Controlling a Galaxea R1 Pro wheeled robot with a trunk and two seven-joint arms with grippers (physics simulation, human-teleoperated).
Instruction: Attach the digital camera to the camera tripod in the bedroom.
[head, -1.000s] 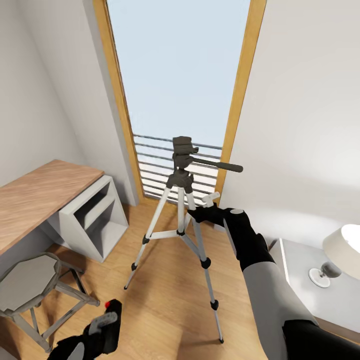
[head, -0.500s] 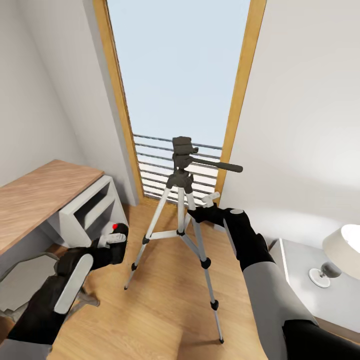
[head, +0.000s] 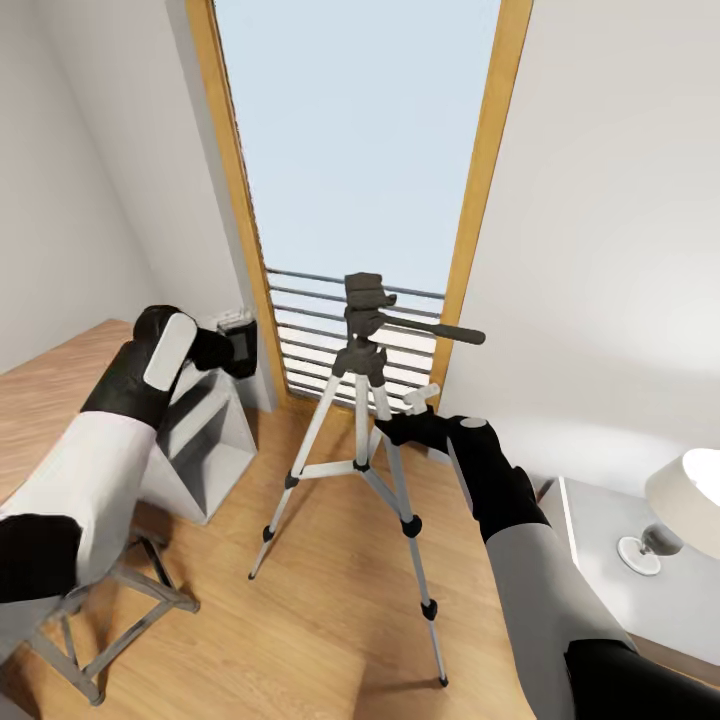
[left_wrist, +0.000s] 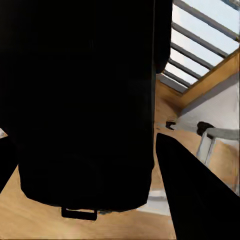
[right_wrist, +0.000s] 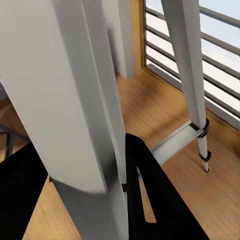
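The camera tripod (head: 362, 398) stands on the wood floor in front of the window, its black head and side handle (head: 372, 308) at the top. My right gripper (head: 393, 428) is shut on the upper part of one silver leg (right_wrist: 75, 100), which runs between the black fingers (right_wrist: 150, 200). My left gripper (head: 226, 350) is raised to the left of the tripod head, a short way off, and is shut on the digital camera (head: 243, 346). In the left wrist view, the black camera body (left_wrist: 80, 100) blocks most of the picture.
A tall wood-framed window (head: 360, 150) with a railing is straight ahead. A wood-topped desk (head: 40, 390) with a white shelf unit (head: 200, 445) stands at left, and a grey stool (head: 120, 600) below it. At right is a grey bedside table (head: 600, 570) with a lamp (head: 690, 500).
My left arm has lifted the camera from low near the floor to about the height of the tripod head, left of it. The right gripper and tripod have not moved.
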